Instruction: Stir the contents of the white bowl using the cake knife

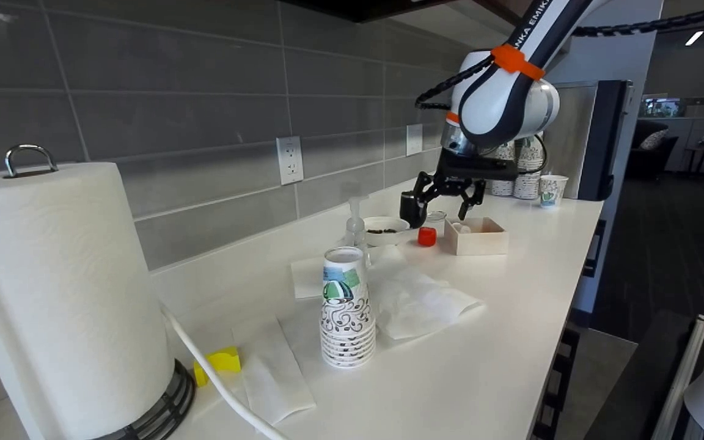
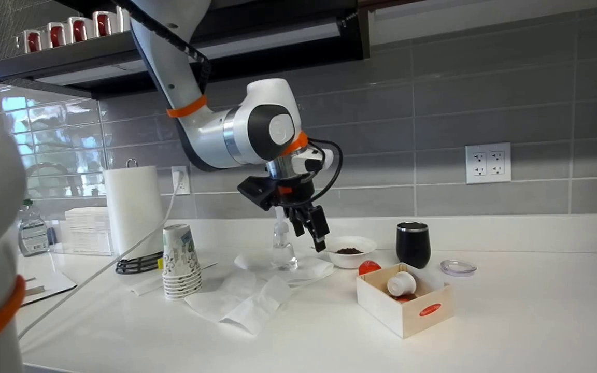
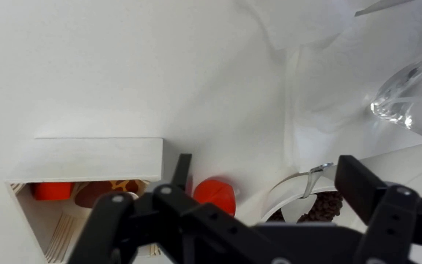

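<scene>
The white bowl (image 1: 382, 240) stands by the wall and holds small dark brown pieces. It also shows in an exterior view (image 2: 344, 261) and partly in the wrist view (image 3: 275, 205). In the wrist view, the metal cake knife (image 3: 299, 209) lies with its broad end in the bowl and its handle over the rim. The black gripper (image 3: 266, 159) is wide open and empty. In both exterior views, the gripper (image 1: 440, 208) (image 2: 310, 235) is above the counter near the bowl, pointing down and apart from it. The gripper hides part of the bowl in the wrist view.
A red object (image 2: 368, 267) and an open wooden box (image 2: 381, 306) stand beside the bowl. A black cup (image 2: 413, 246) and clear lid (image 2: 458, 267) are farther along. A clear pump bottle (image 2: 283, 248), crumpled paper towels (image 2: 257, 298) and stacked paper cups (image 2: 180, 264) stand opposite.
</scene>
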Robot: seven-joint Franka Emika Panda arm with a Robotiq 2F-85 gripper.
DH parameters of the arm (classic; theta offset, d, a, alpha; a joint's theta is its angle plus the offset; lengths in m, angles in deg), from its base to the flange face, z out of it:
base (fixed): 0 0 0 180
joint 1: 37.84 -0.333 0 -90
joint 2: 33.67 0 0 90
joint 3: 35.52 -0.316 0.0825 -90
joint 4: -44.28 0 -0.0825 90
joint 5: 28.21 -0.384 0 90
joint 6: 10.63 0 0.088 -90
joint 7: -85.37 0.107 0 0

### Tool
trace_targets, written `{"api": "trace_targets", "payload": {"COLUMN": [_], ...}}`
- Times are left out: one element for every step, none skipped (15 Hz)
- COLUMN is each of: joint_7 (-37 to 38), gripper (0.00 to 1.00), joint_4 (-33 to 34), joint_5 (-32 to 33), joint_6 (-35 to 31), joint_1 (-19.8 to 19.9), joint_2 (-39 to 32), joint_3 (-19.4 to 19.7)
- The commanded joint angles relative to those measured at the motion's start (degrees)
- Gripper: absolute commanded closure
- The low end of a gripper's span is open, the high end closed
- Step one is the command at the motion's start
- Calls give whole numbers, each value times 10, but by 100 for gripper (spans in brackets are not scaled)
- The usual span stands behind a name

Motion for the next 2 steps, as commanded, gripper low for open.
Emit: {"api": "trace_targets", "payload": {"joint_7": [68, 79], "gripper": [0, 0], "joint_4": [-19, -19], "joint_5": [70, 82], "joint_6": [-4, -3], "joint_1": [10, 11], "joint_2": [34, 37], "joint_3": [-3, -4]}}
